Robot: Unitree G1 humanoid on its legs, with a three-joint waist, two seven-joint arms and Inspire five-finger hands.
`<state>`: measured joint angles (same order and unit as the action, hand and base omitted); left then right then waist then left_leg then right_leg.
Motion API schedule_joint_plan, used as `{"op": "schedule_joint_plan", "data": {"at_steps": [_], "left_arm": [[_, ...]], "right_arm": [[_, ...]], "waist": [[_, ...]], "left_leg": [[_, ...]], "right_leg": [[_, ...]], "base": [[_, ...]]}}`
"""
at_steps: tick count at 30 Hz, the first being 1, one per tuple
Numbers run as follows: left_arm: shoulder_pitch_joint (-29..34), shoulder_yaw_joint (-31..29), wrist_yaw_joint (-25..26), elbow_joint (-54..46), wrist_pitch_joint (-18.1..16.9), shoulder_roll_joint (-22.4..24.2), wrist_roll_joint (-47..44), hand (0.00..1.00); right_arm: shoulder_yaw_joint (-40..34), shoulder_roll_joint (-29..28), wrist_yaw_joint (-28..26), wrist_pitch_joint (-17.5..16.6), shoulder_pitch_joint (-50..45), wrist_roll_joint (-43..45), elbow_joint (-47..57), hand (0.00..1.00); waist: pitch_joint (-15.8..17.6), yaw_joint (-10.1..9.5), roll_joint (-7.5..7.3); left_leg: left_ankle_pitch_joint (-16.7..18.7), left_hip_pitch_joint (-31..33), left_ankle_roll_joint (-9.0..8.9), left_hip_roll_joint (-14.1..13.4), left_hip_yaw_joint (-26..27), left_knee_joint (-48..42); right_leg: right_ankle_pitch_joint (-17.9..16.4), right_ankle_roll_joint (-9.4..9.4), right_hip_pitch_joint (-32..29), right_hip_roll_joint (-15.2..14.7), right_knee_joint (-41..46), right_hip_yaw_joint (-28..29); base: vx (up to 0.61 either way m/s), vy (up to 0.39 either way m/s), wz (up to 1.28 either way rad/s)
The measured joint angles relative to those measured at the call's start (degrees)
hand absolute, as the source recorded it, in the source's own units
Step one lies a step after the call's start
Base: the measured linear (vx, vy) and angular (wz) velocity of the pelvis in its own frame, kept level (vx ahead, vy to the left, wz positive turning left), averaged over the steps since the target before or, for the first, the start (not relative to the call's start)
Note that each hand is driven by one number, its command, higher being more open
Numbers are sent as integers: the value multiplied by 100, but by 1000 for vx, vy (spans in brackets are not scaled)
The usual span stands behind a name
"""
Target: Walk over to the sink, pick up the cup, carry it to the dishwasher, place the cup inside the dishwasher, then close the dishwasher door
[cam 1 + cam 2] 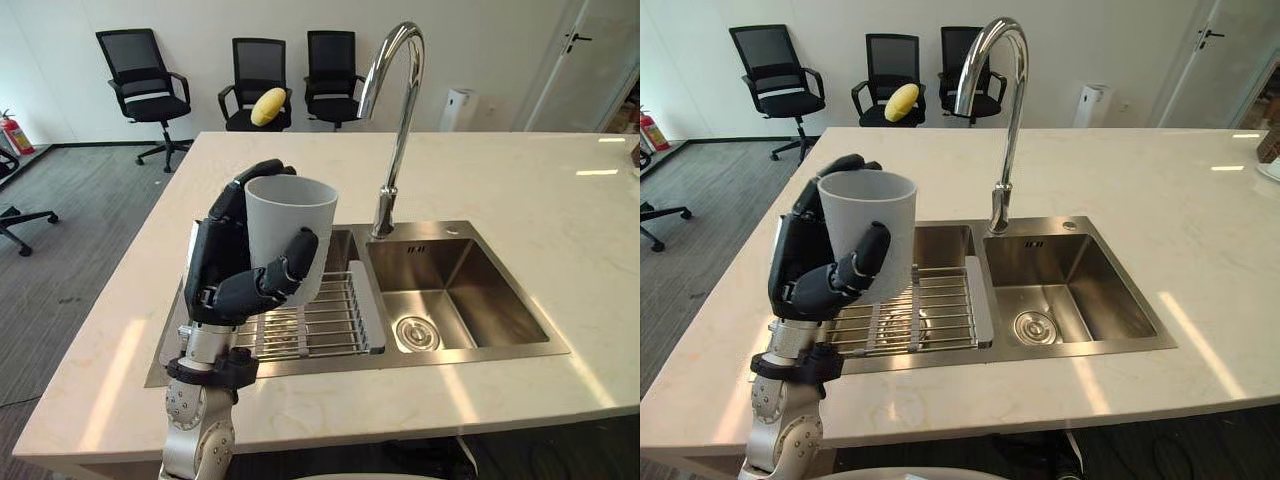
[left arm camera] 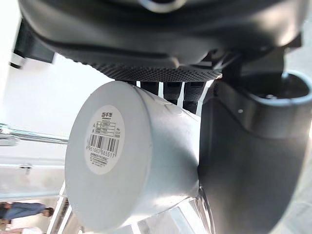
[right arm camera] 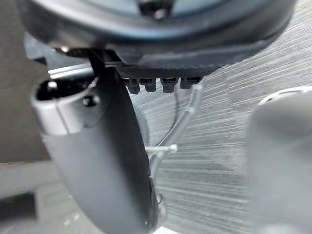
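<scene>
1. Left eye view: The left hand [image 1: 218,262] is raised at the near left and is clamped on the cup [image 1: 287,222]. Its fingers wrap the far side of the cup and its thumb crosses the near side. The cup is pale grey, upright and mouth up. It is held in the air above the wire rack [image 1: 325,322], which lies in the left basin of the sink [image 1: 505,300]. The tap [image 1: 396,120] stands at the far rim, between the two basins. The sink is set into a pale stone counter [image 1: 540,195]. Three black chairs [image 1: 145,85] line the far wall, and a yellow object [image 1: 268,106] lies on the middle one.

2. Right eye view: The same arrangement is seen. The cup clears the rack and touches nothing but the hand. The drain [image 1: 1033,326] sits in the floor of the right basin. A door [image 1: 1205,60] stands at the far right.

3. Left wrist view: The cup's flat base faces the camera and carries a white barcode label [image 2: 102,139]. The thumb [image 2: 253,165] presses against the cup's side and the fingers [image 2: 161,73] close over the opposite side. A person [image 2: 22,212] shows small in the background.

4. Right wrist view: The right hand [image 3: 100,161] hangs over grey carpet [image 3: 229,141]. Its fingers are relaxed and apart from the thumb, and it holds nothing.
</scene>
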<state>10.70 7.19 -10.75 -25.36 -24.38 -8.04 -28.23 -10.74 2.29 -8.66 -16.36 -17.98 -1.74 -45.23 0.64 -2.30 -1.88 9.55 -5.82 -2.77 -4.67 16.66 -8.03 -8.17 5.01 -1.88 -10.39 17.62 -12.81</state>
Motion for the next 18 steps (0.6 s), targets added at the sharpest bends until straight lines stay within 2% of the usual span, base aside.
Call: {"op": "schedule_joint_plan", "data": {"at_steps": [1, 3, 4, 5, 7, 8, 9, 10, 11, 13, 14, 15, 18], "left_arm": [[-140, 1, 140, 2, -2, 0, 11, 0], [-273, 3, 270, 10, -4, 2, 21, 0], [-420, 12, 362, 48, -36, -16, 107, 0], [-668, -16, 442, 117, -89, -4, 254, 0], [-795, -11, 637, 247, -105, -98, 275, 0], [-648, -46, 776, 257, -166, -88, 253, 0], [-578, -90, 836, 257, -231, -38, 236, 0], [-538, -174, 900, 257, -296, 79, 226, 0], [-550, -213, 903, 257, -308, 114, 198, 0], [-583, -197, 895, 258, -306, 68, 114, 0], [-609, -202, 895, 264, -305, 41, 113, 0], [-593, -209, 900, 275, -307, 15, 118, 0], [-568, -143, 923, 335, -229, 4, 125, 0]], "right_arm": [[23, 6, -1, 8, 82, -4, 92, 100], [114, 64, 11, 9, 194, -2, 164, 100], [130, 159, 27, 9, 334, 10, 189, 100], [98, 242, 79, 38, 645, 63, 171, 100], [201, 350, 177, 74, 888, 181, 145, 100], [230, 413, 229, 83, 993, 264, -53, 100], [233, 459, 238, 62, 1108, 272, -156, 100], [256, 525, 250, 54, 1323, 270, -293, 100], [252, 512, 285, 55, 1439, 295, -418, 100], [255, 484, 292, 55, 1453, 341, -442, 100], [258, 499, 279, 44, 1489, 350, -437, 100], [275, 522, 254, 40, 1516, 388, -406, 100], [264, 512, 216, 97, 1520, 386, -231, 100]], "waist": [[90, -15, -7], [135, -24, -54], [110, -112, -51], [286, -274, 36], [464, -327, -126], [419, -441, -182], [418, -515, -131], [437, -642, 9], [463, -668, 92], [534, -652, 86], [589, -633, 117], [538, -647, 214], [572, -537, 350]], "left_leg": [[-7, 50, 88, 59, 3, -50], [-50, 210, 155, 181, -32, -129], [-63, 478, 269, 287, -103, -132], [-161, 636, 392, 300, -18, -173], [-214, 682, 489, 583, -189, -261], [-201, 840, 519, 698, -175, -413], [-201, 947, 523, 690, -185, -523], [-219, 1127, 550, 604, -217, -714], [-218, 1215, 550, 514, -255, -959], [-209, 1461, 557, 444, -304, -1638], [-145, 1785, 508, 316, -272, -2311], [42, 1713, 421, 191, -203, -2279], [81, 1902, 428, -103, -141, -2658]], "right_leg": [[9, -14, -237, -110, 425, -27], [64, -90, -501, -223, 631, -9], [217, 103, -472, -190, 52, 105], [-140, 174, -637, -280, 792, 220], [-583, 250, -644, -481, 2659, 350], [-683, 278, -485, -470, 2581, 408], [-693, 281, -478, -440, 2383, 435], [-677, 302, -390, -299, 1942, 404], [-686, 287, 10, -175, 1256, 341], [-682, 273, 546, -124, 461, 276], [-660, 245, 829, -44, -35, 261], [-668, 237, 970, 73, -385, 263], [-618, 134, 980, 306, -479, 290]], "base": [[-18, 69, -11], [-65, 95, -9], [-88, 110, -17], [-89, 118, 1], [-31, 26, 37], [-15, -9, 15], [-58, -17, -30], [-84, -16, -38], [-121, -31, -25], [-104, -33, -5], [-122, -35, -29], [-113, -23, -31], [-177, 10, -13]]}}
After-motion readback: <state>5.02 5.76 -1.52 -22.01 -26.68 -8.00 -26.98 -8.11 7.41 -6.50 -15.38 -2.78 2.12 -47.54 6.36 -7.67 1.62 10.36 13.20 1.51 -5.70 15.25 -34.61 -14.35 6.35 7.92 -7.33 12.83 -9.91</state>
